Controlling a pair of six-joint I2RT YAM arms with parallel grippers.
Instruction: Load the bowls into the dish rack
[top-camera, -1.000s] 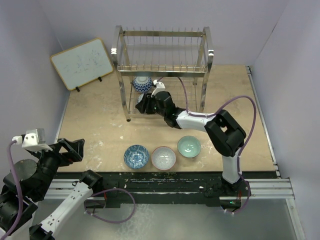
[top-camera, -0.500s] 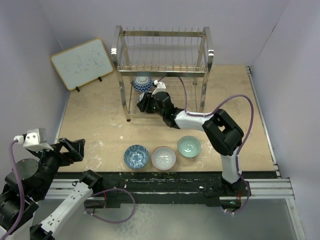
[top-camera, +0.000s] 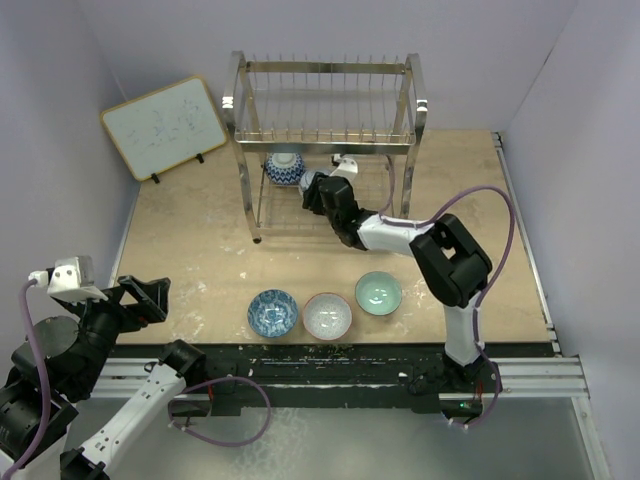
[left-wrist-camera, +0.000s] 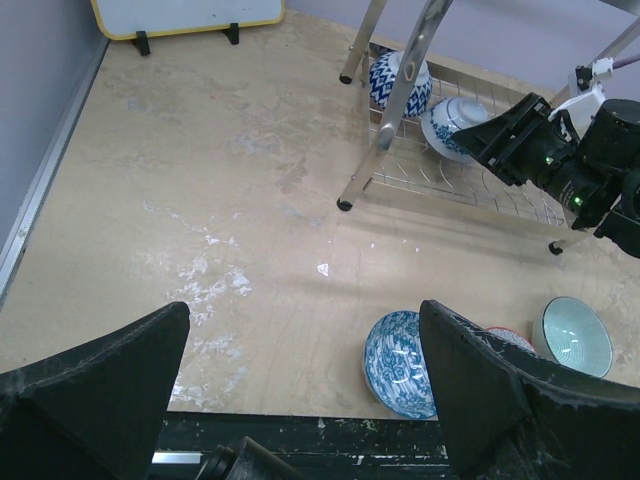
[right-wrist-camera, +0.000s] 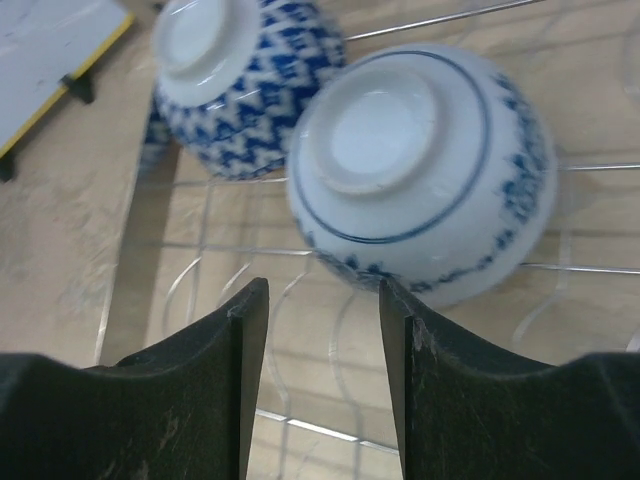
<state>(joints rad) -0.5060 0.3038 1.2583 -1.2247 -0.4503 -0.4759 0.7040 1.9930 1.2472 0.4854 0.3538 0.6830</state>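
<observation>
Your left gripper is wide open, holding nothing. A blue bowl, pale bowl and green bowl sit on the table. A zigzag bowl and white bowl lie low in the dish rack. Your right gripper is open and empty beside the white bowl.

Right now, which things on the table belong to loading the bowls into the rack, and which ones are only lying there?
Part of the job:
dish rack
zigzag bowl and white-and-blue bowl, already on its lower shelf
blue bowl, pale bowl and green bowl, in a row on the table

Only lying about:
whiteboard, left of the rack
</observation>
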